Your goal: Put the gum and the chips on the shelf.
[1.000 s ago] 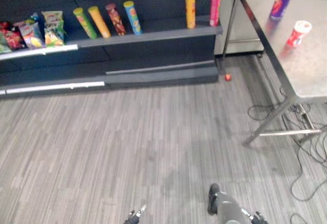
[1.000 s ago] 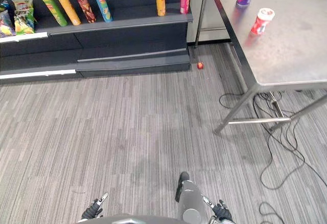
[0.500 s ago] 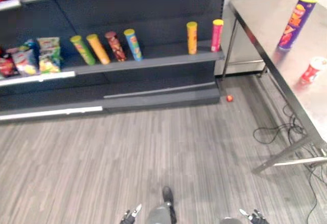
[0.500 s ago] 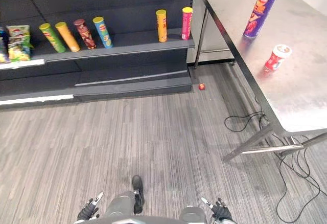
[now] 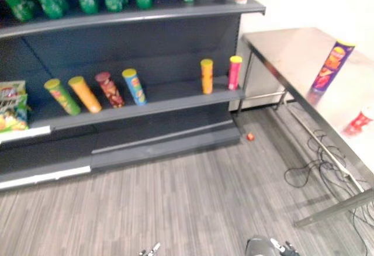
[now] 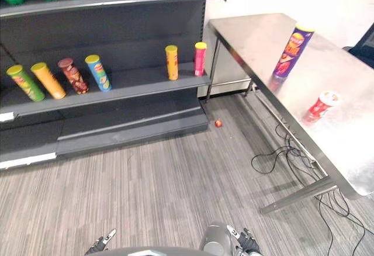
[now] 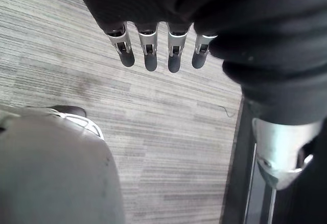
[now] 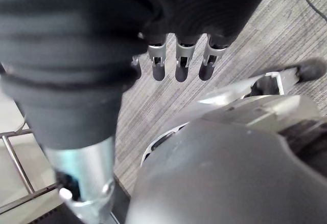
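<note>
Eye views: purple chips can and red gum tub are standing on the steel table; chip cans are lining the dark shelf.
Left wrist: my left hand is hanging, fingers straight.
Right wrist: my right hand is hanging, fingers loose.

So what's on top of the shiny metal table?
A tall purple chips can stands there, and nearer, a small red gum tub with a white lid. The table runs past the picture's edge, so that part is unseen.

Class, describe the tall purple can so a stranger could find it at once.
Look at the steel table right of the dark shelf. A tall purple can stands upright on it. Its only neighbour there is a short red tub.
</note>
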Available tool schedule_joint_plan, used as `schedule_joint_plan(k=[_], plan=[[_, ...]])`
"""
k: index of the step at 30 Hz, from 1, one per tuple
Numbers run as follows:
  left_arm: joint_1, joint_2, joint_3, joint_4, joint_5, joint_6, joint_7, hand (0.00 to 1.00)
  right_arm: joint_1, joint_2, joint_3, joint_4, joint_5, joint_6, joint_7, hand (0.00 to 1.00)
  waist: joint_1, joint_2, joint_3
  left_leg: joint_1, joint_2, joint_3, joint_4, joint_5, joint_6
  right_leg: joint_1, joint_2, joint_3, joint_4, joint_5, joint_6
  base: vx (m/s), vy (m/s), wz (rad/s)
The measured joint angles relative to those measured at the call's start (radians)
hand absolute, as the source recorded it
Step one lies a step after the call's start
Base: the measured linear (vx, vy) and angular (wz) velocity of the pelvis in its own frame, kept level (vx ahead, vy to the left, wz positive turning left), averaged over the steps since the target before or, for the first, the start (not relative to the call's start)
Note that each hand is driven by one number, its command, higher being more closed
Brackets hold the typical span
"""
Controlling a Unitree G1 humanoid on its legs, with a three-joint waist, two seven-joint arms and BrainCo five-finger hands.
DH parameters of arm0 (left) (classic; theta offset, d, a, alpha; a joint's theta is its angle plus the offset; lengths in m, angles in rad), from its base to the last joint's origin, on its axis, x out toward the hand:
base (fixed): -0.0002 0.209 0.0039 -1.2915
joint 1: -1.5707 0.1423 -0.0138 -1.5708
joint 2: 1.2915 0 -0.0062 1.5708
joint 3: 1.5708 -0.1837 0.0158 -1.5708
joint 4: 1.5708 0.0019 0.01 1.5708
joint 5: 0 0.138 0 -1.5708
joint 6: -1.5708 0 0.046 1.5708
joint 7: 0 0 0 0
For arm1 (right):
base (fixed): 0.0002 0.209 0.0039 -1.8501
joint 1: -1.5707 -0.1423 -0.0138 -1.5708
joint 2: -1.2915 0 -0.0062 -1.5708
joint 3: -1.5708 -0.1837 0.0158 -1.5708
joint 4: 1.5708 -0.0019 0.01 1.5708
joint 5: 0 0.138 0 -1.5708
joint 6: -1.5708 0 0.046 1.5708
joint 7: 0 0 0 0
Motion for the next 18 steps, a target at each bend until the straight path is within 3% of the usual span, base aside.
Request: schedule_joint_plan(k=[1,3,4,5,6,10,12,18], plan=[[0.0,-0.002,0.007,0.0,0.0,0.0,0.0,0.0,-0.002,0.002,-0.004,-0.002,0.0,0.0,-0.001,0.0,0.0,0.0,0.001,0.006,0.004,-0.001,-0.004,-0.006,-0.006,-0.011,0.009,-0.022,-0.064,0.0,0.0,0.29,-0.082,0.07],[0.003,-0.009,0.028,-0.001,0.008,0.006,-0.001,0.0,0.006,0.005,-0.007,-0.001,0.0,0.001,-0.006,0.0,0.0,0.006,0.004,0.018,0.028,-0.006,-0.005,-0.02,-0.028,-0.012,0.049,-0.075,-0.394,0.032,0.029,0.32,-0.159,0.18],[0.006,-0.009,0.034,0.0,0.016,0.006,-0.002,0.0,0.007,0.005,-0.007,-0.001,0.0,0.001,-0.006,0.0,0.0,0.006,0.004,0.02,0.032,-0.009,-0.005,-0.025,-0.037,-0.009,0.059,-0.075,-0.479,0.058,0.028,0.34,-0.202,0.19],[0.012,-0.009,0.047,0.0,0.023,0.006,-0.003,0.0,0.016,0.009,-0.007,-0.001,0.0,0.001,-0.006,0.0,0.002,-0.001,0.008,0.033,0.03,-0.03,-0.005,-0.039,-0.06,0.007,0.074,-0.071,-0.603,0.175,0.02,0.34,-0.221,0.11],[0.009,-0.026,0.07,0.007,0.026,0.008,-0.003,0.0,0.019,-0.001,-0.008,0.001,-0.001,0.002,-0.007,0.0,0.003,0.024,0.011,0.051,0.059,-0.037,-0.004,-0.051,-0.083,0.022,0.094,-0.081,-0.595,0.221,-0.03,0.34,-0.218,0.06],[0.011,-0.066,0.094,0.009,0.026,0.008,-0.008,0.0,0.006,-0.027,-0.006,0.001,-0.001,0.001,-0.007,0.0,0.002,0.07,0.012,0.047,0.102,-0.048,0.011,0.0,-0.144,0.02,0.131,-0.101,-0.57,0.127,-0.04,0.32,-0.258,0.01],[0.011,-0.066,0.092,0.008,0.026,0.007,-0.011,0.0,0.008,-0.027,-0.003,0.002,0.0,0.001,-0.008,0.0,0.0,0.066,0.012,0.033,0.12,-0.089,0.042,0.052,-0.161,0.05,0.138,-0.12,-0.583,0.099,-0.045,0.26,-0.256,0.14],[0.005,-0.065,0.09,0.009,0.029,0.008,-0.014,0.0,0.004,-0.037,0.024,0.011,0.001,0.001,-0.008,0.0,0.001,0.065,0.008,0.007,0.141,-0.117,0.034,0.127,-0.181,0.057,0.158,-0.149,-0.625,0.084,-0.057,0.14,-0.105,0.12]])
